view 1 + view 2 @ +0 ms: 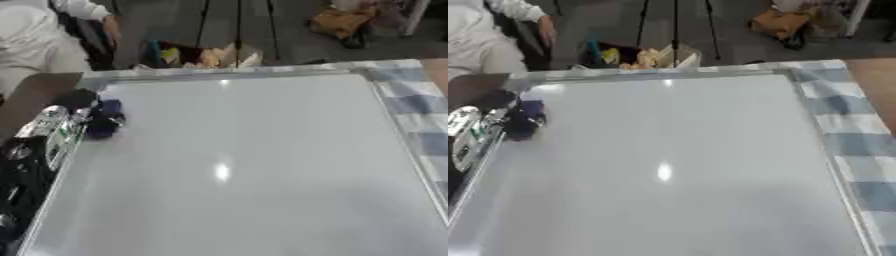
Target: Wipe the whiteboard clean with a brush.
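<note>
Left hand (pixel 87 111): at 9 o'clock on whiteboard (pixel 245 165), fingers curled round dark blue brush (pixel 105 120).
Whiteboard: no marks visible.

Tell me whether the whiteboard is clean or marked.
Clean: the whiteboard shows no writing, only glare; the left hand holds a dark brush at its left edge.
</note>
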